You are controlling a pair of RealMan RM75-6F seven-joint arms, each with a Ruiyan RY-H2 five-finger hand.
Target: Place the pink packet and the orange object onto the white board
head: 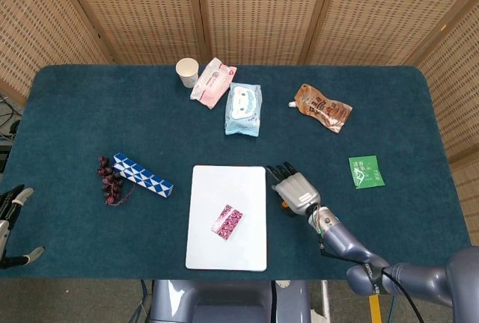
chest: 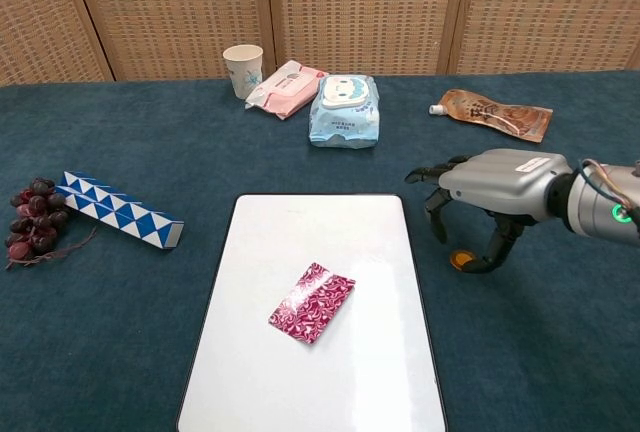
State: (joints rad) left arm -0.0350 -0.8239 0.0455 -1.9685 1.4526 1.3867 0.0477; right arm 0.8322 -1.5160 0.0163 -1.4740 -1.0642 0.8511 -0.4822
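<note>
Pink packet: lies flat near the middle of the white board, its long axis on a diagonal to the board's edges. That half of the task reads as complete.

Orange object: a small round disc on the table, just off the board's right edge, not on the board. It shows in the chest view; in the head view it lies partly hidden beneath the right hand.

Right hand: poised directly over the orange object, palm down, fingers spread and curled downward around the disc. In the chest view the thumb side comes down beside the disc and appears to touch or nearly touch it; contact cannot be confirmed. The hand holds nothing and is released, with a wide spread for so small a target.

Governing relation: the disc sits directly below the right hand, between the downturned digits, and the board lies immediately to the hand's left. The disc has no long axis, so approach angle matters little. Judgement: a pinch and a short carry leftward should suffice; the disc's low profile on the cloth is the likely difficulty.

Left hand: at the far left edge of the head view, off the table, well apart from the disc, fingers apart and holding nothing.
</note>
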